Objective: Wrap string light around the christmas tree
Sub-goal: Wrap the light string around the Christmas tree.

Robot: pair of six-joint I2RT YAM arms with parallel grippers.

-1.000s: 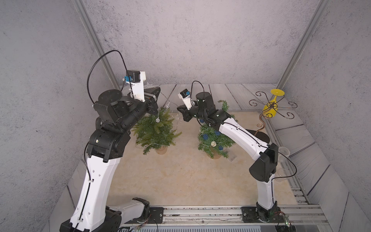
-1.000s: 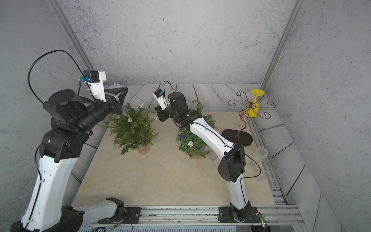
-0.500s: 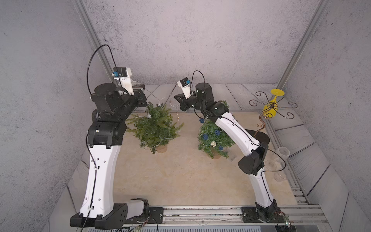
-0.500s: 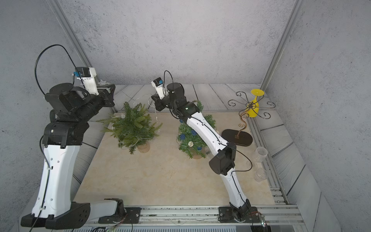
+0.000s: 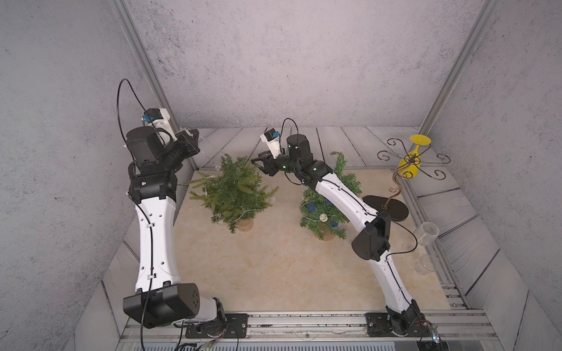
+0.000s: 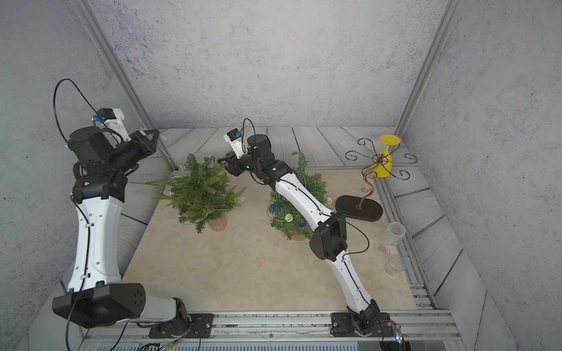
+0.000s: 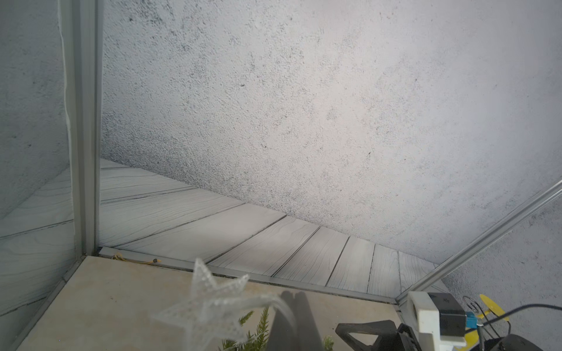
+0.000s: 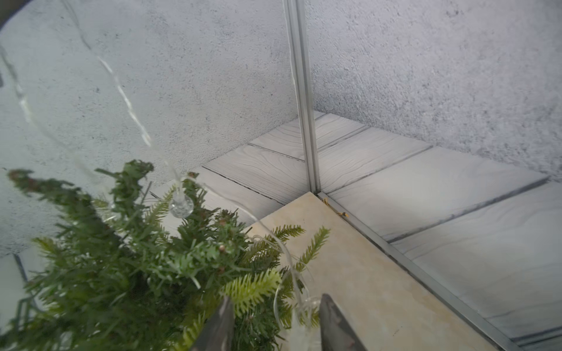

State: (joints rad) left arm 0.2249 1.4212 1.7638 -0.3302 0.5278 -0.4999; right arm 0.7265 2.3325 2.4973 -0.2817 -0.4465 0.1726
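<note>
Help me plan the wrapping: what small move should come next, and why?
Probably swing the left hand around behind the Christmas tree, laying strand on its branches. It is shut on the string light near a star bulb, raised at the back corner, while the right hand is open at the treetop, strand loose between its fingers.

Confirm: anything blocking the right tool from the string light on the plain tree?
Nothing visible. The right tool sits at the plain tree's top with jaws apart, and the string light's clear strand runs between them; only the tree's own branch tips lie beside it. The left tool, shut, pinches the strand elsewhere.
</note>
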